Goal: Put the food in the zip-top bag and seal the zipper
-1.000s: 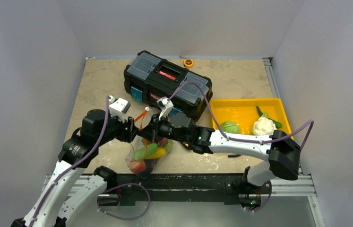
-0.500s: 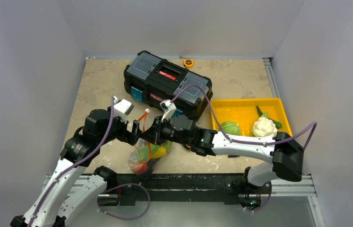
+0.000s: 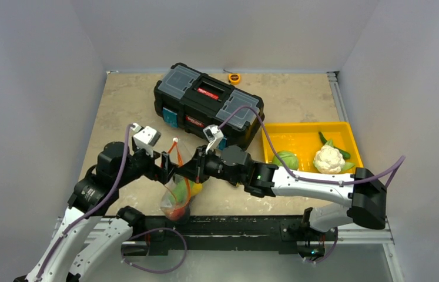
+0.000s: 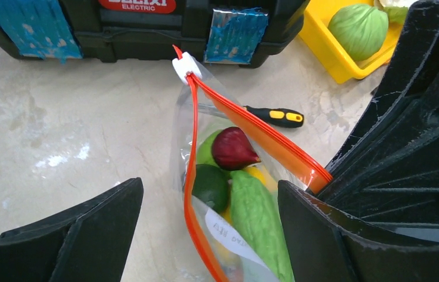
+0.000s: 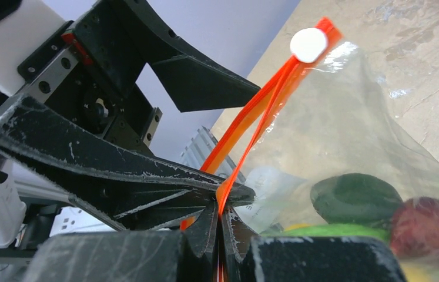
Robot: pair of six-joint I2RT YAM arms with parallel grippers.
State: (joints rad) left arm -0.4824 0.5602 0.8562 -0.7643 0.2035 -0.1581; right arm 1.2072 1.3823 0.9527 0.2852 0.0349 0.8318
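Note:
The clear zip-top bag (image 3: 174, 200) hangs off the table, holding food: a purple piece (image 4: 233, 150), a long green piece (image 4: 258, 217), a dark green one (image 4: 210, 187) and yellow behind. Its orange-red zipper (image 4: 191, 147) gapes open, with a white slider (image 4: 186, 64) at the far end. My right gripper (image 5: 220, 226) is shut on one zipper strip (image 5: 246, 135) near its near end; it also shows in the top view (image 3: 193, 171). My left gripper (image 4: 208, 194) is open, its fingers astride the other zipper strip without touching it; in the top view (image 3: 167, 168) it faces the right gripper.
A black toolbox (image 3: 208, 103) stands behind the bag. A yellow tray (image 3: 305, 126) at the right holds a cabbage (image 3: 286, 159), a cauliflower (image 3: 327, 157) and a green piece. A black-and-yellow screwdriver (image 4: 275, 116) lies on the table past the bag. An orange tape measure (image 3: 234, 77) is at the back.
Both grippers and the bag have shifted a little toward the near edge. The left arm has drawn back to the left, and the bag hangs narrower from the right gripper.

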